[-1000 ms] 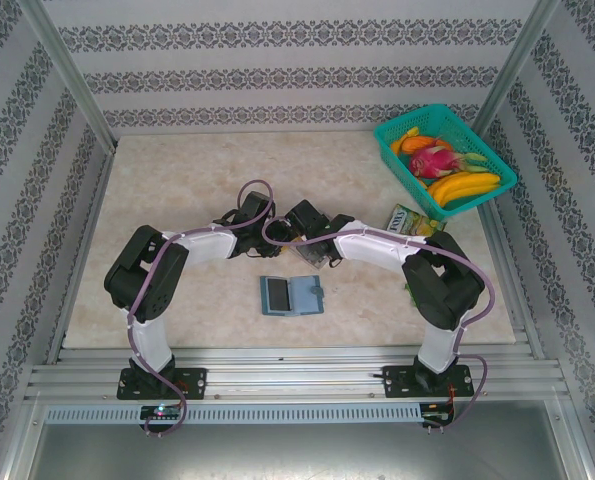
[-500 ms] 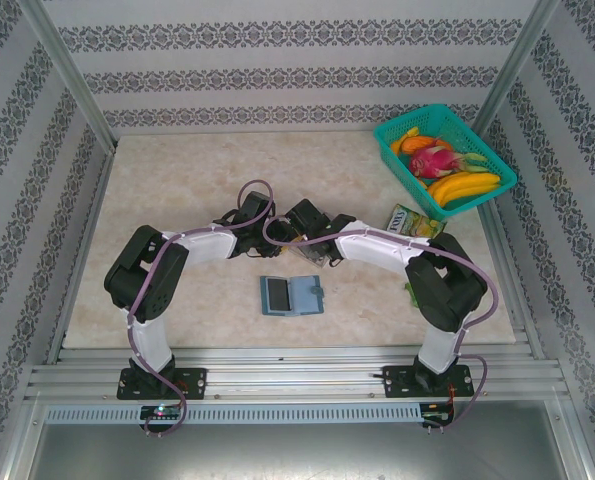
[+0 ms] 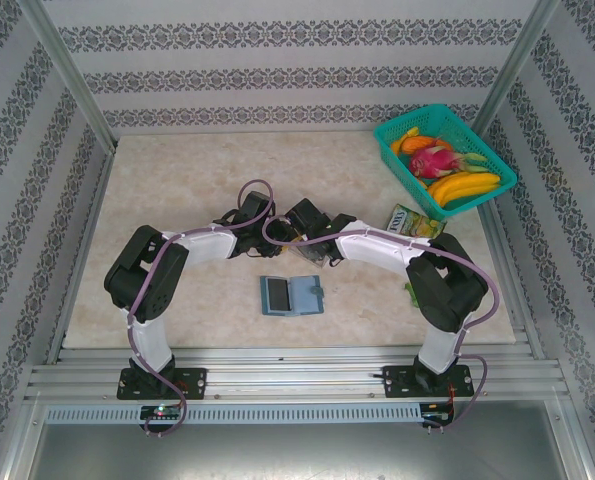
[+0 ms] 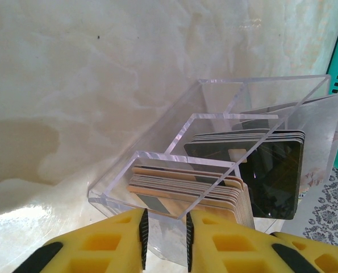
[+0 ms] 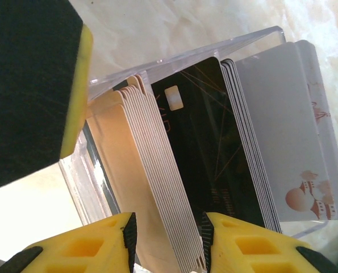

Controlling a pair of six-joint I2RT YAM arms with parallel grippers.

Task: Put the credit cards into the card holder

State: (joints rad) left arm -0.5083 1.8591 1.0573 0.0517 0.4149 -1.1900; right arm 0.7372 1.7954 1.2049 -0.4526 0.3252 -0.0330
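With the left hand closed on the wall of the clear acrylic tray and the right hand partly open at several tan-gold plastic credit cards standing in it, one card was best singled out for the teal-blue folding card holder lying open on the pale stone-look bench.

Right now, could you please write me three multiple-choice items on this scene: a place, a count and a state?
1. Where is the card holder? A in the green basket; B on the table; C under the snack packet.
2. How many colours of credit cards stand in the clear tray? A one; B two; C three.
3. The card holder is: A lying open; B folded shut; C standing on edge.
B: it lies on bare table before the arms. C: tan, black and white stacks. A: both halves show side by side.
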